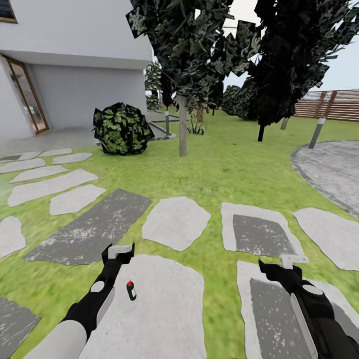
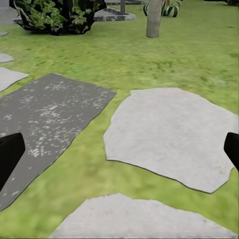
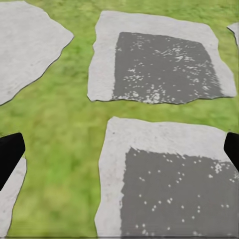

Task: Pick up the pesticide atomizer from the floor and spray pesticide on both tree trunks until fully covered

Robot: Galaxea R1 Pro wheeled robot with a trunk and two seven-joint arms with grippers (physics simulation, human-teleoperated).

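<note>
Head view records one pesticide atomizer [image 1: 131, 290] lying on a pale paving stone [image 1: 159, 309], just beside the left hand [image 1: 118, 251] and untouched; the left wrist view shows a tree trunk [image 2: 154, 18] beyond open lawn [image 2: 174, 59]. Both hands, left and right [image 1: 291, 261], have fingers spread apart, holding nothing. One pale trunk [image 1: 182, 125] stands well ahead, grass open between.

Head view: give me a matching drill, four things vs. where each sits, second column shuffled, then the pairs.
1. pesticide atomizer
2. dark leafy bush
3. pale tree trunk
4. slatted fence

A. far right, behind the lawn
B. on a pale paving stone beside the left gripper
C. on the lawn, right of the bush
D. near the house wall

Pairs: 1-B, 2-D, 3-C, 4-A
</note>
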